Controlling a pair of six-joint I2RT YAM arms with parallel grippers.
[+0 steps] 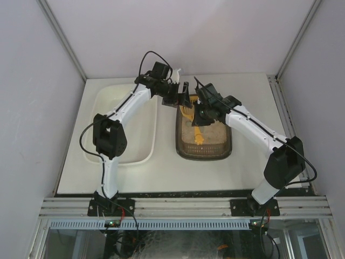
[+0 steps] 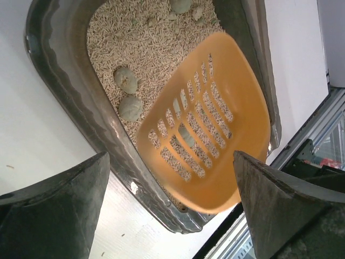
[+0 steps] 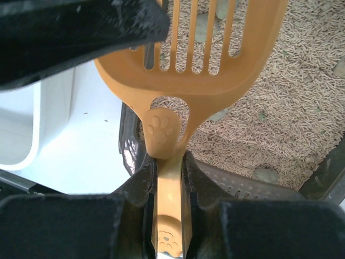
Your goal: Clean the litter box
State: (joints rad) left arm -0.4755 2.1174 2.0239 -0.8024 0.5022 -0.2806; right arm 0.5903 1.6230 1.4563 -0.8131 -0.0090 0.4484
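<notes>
R tool clamped on litter scoop, L tool wide apart; I'd slide shallow under clumps, sift slow.

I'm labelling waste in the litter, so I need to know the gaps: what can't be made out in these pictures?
- Top view: the far end of the litter box is hidden under the left gripper and right gripper; clumps are too small to count.
- Left wrist: the scoop covers the litter beneath it; its handle does not show.
- Right wrist: a dark gripper part blocks the upper left; the top edge cuts off the scoop's front.
</notes>
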